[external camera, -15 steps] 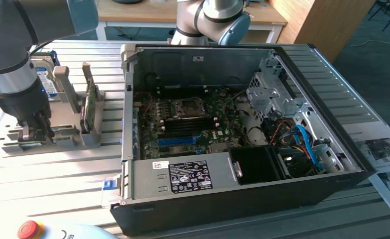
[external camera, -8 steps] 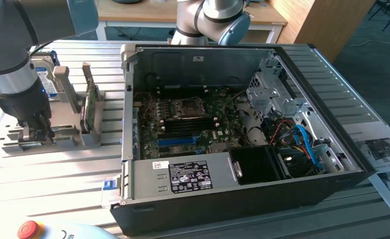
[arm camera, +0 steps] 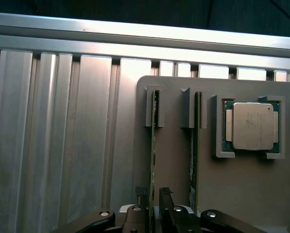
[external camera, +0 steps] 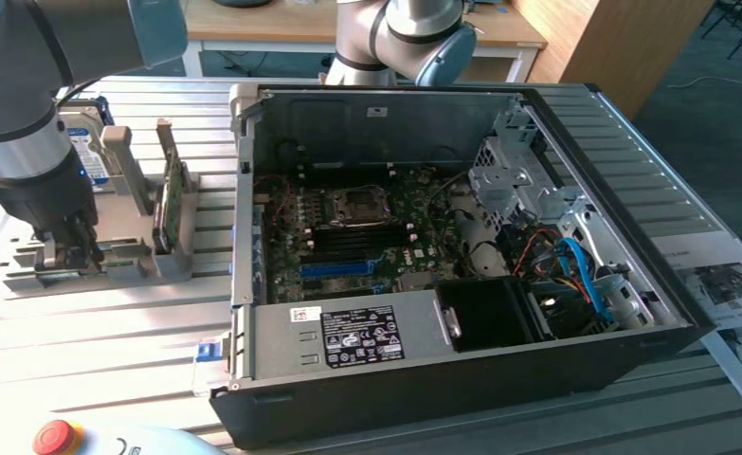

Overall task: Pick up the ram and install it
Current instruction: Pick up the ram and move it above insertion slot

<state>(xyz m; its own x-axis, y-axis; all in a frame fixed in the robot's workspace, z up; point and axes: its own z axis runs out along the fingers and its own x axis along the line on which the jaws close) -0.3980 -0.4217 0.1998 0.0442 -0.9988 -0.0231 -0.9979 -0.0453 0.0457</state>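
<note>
Pincer (arm camera: pixel 153 193) straddles the ram (arm camera: pixel 154 141), jaws apart.

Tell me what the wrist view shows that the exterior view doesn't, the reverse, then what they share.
Wrist view: the thin green ram stick between the open gripper's fingers, a second stick beside it, and a square silver processor chip in a pocket. Exterior view: the open black computer case with its green motherboard, and a red stop button. Shared: the gripper, the grey slotted holder, the ribbed aluminium table.
</note>
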